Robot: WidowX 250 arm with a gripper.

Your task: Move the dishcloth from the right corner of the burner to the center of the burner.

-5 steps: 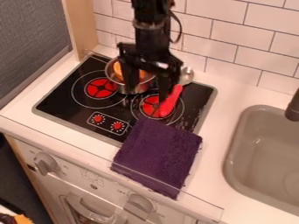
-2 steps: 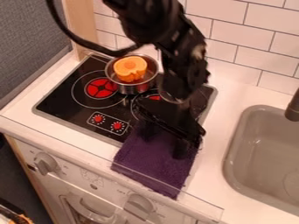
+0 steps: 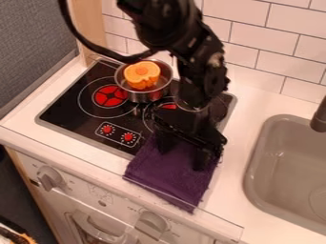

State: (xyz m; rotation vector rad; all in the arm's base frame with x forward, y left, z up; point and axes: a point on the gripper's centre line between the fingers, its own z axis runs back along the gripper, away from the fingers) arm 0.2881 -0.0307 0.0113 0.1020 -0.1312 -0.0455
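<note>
Your dishcloth [image 3: 168, 180] has shifted slightly toward the cooktop [image 3: 66, 107]. You have the fingers [image 3: 202, 161] spread apart, down over its upper part.

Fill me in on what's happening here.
A robot arm has its gripper down at the purple cloth, its two fingers apart. The cloth lies over the front right part of the black stovetop and onto the counter, not yet at the center. Toward the back, a metal pot holds something orange.
</note>
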